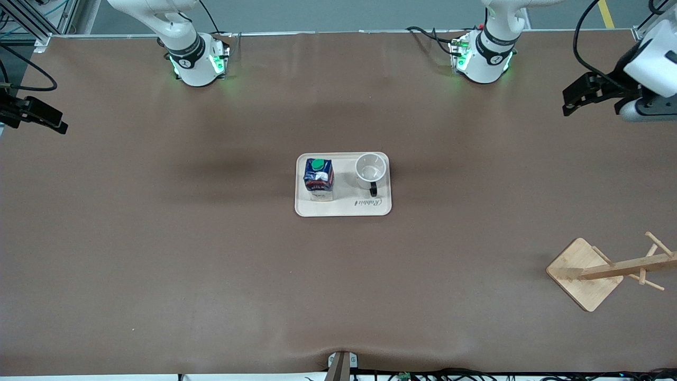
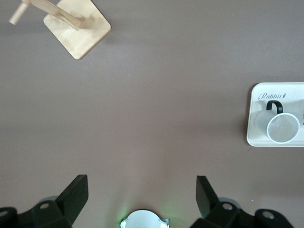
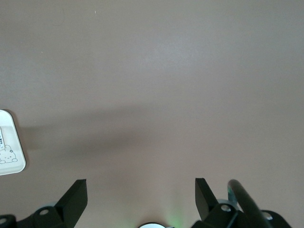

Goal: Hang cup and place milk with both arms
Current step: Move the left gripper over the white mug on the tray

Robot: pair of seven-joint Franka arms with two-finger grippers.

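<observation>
Cup (image 1: 369,168) and milk (image 1: 318,178) are seen upright, side by side on a cream tray (image 1: 344,207) at mid-table, cup toward the left arm's end with its handle turned to the front camera, milk toward the right arm's end. Left gripper (image 1: 589,94) is held high over its table end, right gripper (image 1: 33,114) over the other, both spread wide and empty, well apart from the tray. The wooden rack (image 1: 584,272) stands at the left arm's end, nearer the camera, so the cup is judged the left arm's pick.

White cup (image 1: 370,170) upright, blue milk (image 1: 319,178) carton upright beside it, both on tray (image 1: 344,209)
</observation>
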